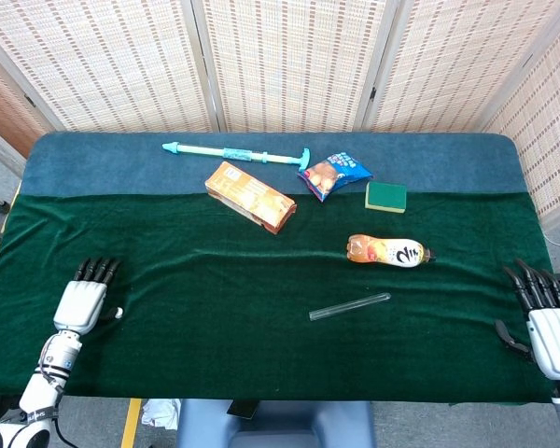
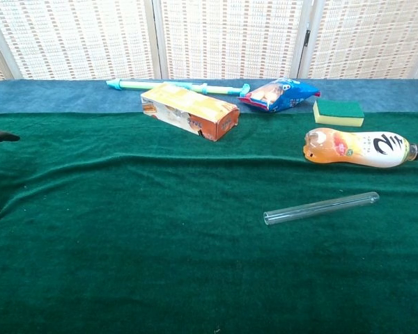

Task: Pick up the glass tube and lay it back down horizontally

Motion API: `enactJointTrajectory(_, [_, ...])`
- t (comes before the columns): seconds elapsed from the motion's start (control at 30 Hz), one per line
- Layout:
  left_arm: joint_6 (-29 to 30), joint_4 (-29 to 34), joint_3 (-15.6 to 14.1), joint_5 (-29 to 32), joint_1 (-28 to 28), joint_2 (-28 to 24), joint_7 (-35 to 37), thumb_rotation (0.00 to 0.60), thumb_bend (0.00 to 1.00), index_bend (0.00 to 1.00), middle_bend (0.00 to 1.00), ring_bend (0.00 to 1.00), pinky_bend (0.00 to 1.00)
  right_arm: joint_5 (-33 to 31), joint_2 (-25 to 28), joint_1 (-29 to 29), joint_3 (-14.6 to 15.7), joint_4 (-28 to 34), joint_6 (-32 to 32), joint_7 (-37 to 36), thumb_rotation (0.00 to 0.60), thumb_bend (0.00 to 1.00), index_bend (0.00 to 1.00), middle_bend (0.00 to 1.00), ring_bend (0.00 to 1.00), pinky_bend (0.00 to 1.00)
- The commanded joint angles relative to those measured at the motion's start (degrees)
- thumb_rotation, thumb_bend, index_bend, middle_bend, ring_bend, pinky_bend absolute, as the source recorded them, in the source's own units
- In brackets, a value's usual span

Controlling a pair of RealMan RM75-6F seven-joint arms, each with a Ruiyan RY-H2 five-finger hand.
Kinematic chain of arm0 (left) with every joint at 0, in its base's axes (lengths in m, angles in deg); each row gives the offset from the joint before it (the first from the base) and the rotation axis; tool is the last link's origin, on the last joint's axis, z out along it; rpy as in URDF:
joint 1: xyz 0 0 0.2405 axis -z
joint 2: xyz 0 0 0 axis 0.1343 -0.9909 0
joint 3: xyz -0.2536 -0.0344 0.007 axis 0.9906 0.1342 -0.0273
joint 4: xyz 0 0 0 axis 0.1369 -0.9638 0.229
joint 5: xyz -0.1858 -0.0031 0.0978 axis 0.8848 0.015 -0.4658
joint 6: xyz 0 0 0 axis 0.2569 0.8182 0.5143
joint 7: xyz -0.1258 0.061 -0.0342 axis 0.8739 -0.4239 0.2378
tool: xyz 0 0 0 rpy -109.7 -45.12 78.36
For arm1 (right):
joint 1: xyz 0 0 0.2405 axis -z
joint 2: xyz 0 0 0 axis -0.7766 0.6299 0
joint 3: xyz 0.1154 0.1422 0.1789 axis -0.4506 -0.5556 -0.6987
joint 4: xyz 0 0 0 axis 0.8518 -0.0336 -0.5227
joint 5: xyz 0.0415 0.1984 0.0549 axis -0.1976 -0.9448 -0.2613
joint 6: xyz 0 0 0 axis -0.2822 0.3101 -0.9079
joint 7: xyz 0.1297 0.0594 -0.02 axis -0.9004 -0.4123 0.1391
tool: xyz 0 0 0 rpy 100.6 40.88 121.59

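Fingers [image 1: 97, 271] straight and apart on both hands, holding nothing.
Left hand [image 1: 82, 301] sits inside the desk's [image 1: 215, 317] left edge, right hand [image 1: 549, 327] off the right edge; the glass tube [image 1: 349, 306] lies flat just below the orange drink bottle [image 1: 388, 251], well apart from both.

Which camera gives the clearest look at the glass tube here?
The chest view: the glass tube is larger there, its open end and rounded end both distinct on the green cloth. The head view shows the glass tube whole but small and faint, near the bottle.
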Motion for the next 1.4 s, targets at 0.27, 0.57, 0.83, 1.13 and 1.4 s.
enactJointTrajectory(0.27, [0.9,1.6,0.2,1.2,-0.5,-1.3,-0.6,0.600,0.30,0.07,0.10,0.06,0.00,0.2,-0.2,0.1,0.0,-0.5,-0.2,-0.5,0.600,0.43,0.00,0.02,0.06,0.00])
enactJointTrajectory(0.57, [4.3,5.1,1.0,-1.2,-0.5,-6.1,0.2,0.600,0.30,0.15,0.23,0.16,0.07,0.7,0.3,0.0,-0.4,0.0,-0.9,-0.2,0.600,0.43,0.00,0.02,0.04,0.00])
enactJointTrajectory(0.83, [3.4,8.6,-1.1,-5.8,0.7,-9.9,1.3,0.600,0.30,0.40,0.84,0.70,0.74,1.4,0.8,-0.6,-0.5,0.8,-0.7,0.2,0.600,0.43,0.00,0.02,0.04,0.00])
enactJointTrajectory(1.13, [-1.0,5.0,-3.4,-5.8,1.6,-7.1,5.0,0.600,0.30,0.47,1.00,0.92,0.94,1.0,0.3,-0.8,-0.1,0.1,0.5,-0.1,0.600,0.43,0.00,0.03,0.04,0.00])
enactJointTrajectory(1.4, [-2.3,3.4,-4.5,-5.3,1.2,-6.0,6.4,0.600,0.33,0.47,1.00,0.92,0.94,1.0,0.0,-1.1,0.1,0.1,1.1,0.1,0.600,0.43,0.00,0.03,0.05,0.00])
